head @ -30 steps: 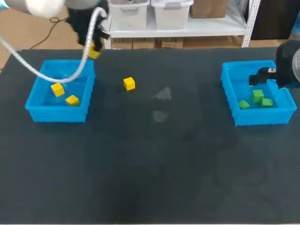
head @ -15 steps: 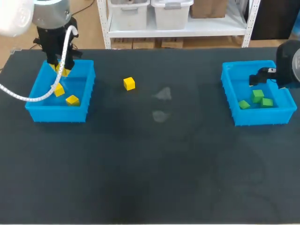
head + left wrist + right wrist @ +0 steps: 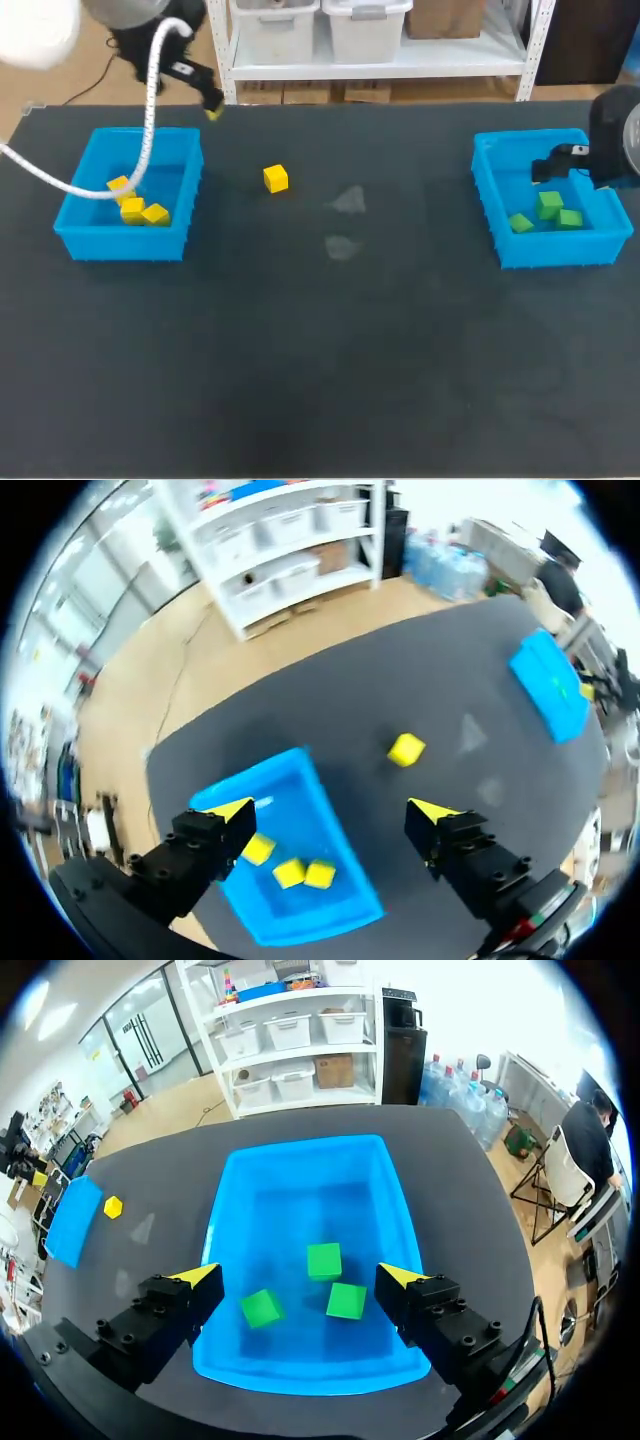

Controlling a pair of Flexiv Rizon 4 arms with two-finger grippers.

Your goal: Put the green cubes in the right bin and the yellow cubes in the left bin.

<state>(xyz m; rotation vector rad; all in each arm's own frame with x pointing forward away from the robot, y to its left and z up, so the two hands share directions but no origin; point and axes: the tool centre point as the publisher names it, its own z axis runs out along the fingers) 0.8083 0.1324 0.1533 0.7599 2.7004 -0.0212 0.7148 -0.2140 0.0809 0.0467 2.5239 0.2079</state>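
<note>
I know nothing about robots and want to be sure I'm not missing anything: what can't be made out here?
Head view: the left pincer shows only one yellow tip; its own arm covers the rest.
Head view: a white cable crosses one yellow cube in the left bin, hiding part of it.
Left wrist view: the right bin is far off, its green cubes too small to count.

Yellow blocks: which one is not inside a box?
The yellow block sitting alone on the dark table, beside the left blue box. The other three yellow blocks all lie inside that box.
</note>
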